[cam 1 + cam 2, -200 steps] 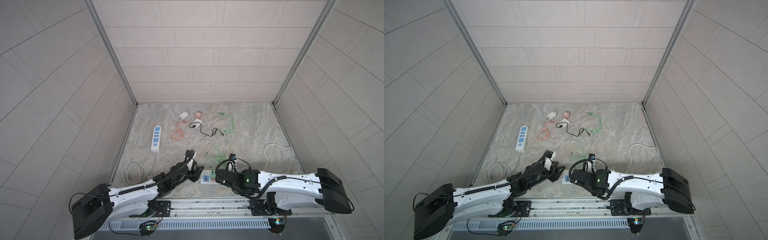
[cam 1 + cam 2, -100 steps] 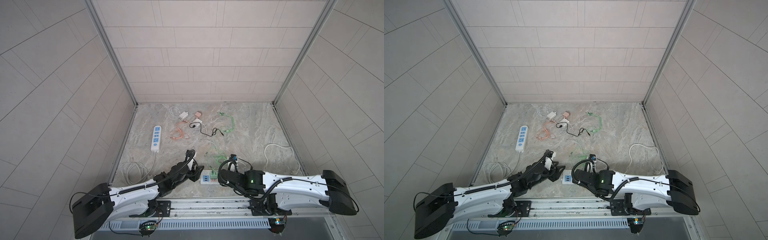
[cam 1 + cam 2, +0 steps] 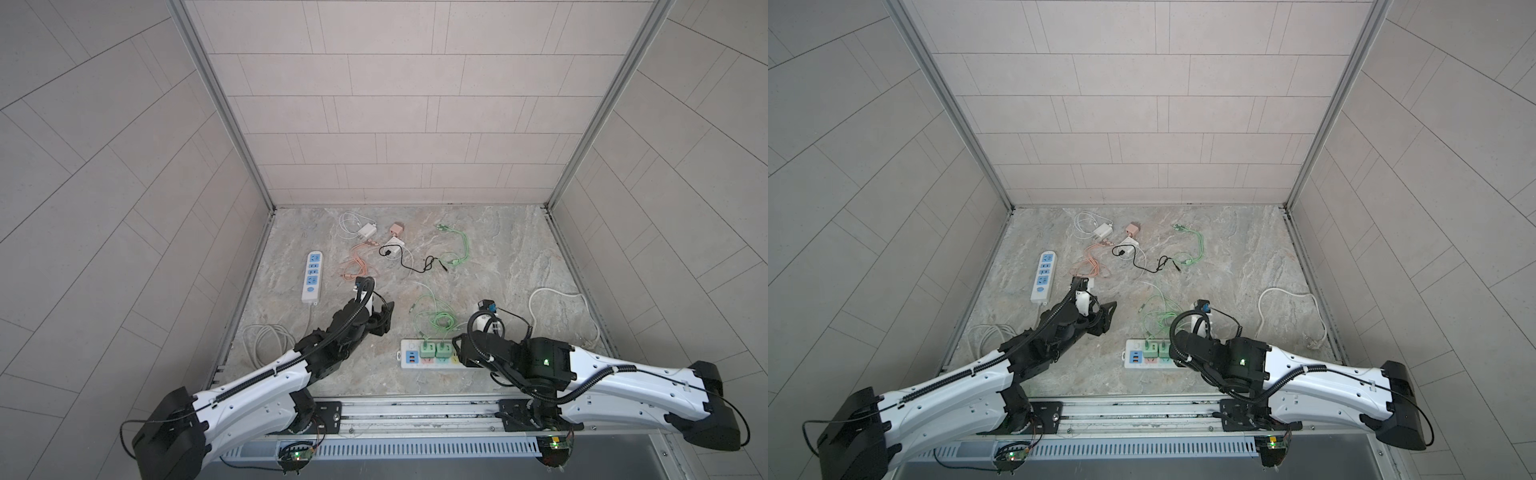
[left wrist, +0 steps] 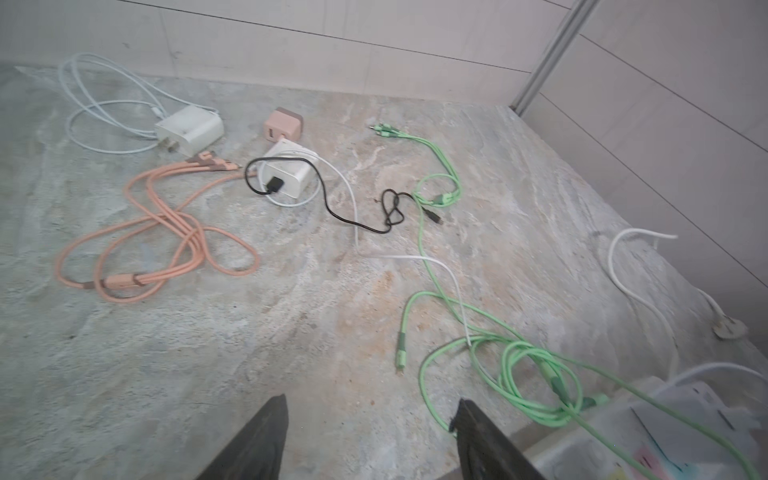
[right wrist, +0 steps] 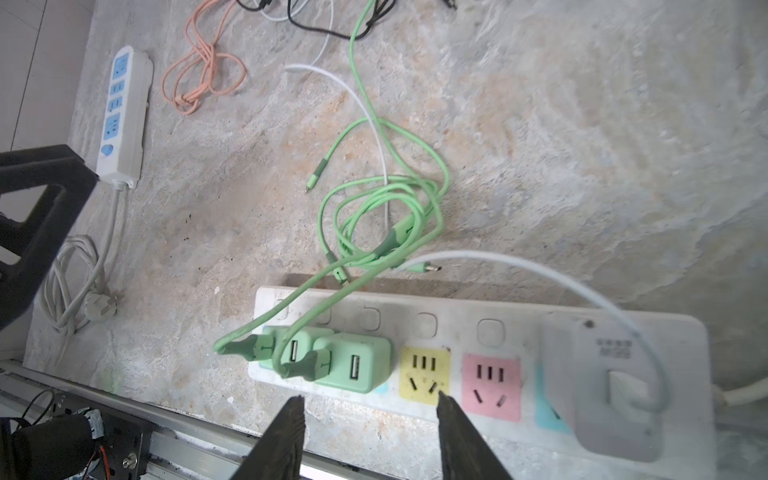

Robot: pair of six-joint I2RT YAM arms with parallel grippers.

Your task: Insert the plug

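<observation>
Two green plugs [image 5: 353,368] sit in the white power strip [image 5: 424,324] near the front rail as the right gripper [image 5: 370,399] beside them and the left gripper [image 4: 372,399] hang part-open, empty.

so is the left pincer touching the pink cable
Apart. The left wrist view shows the open left pincer well short of the pink cable, with a clear gap between them.

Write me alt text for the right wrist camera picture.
A white power strip on mottled stone holds two mint-green USB chargers with green cables, beside free yellow and pink sockets and a white adapter. The dark jaws stand open before it.
</observation>
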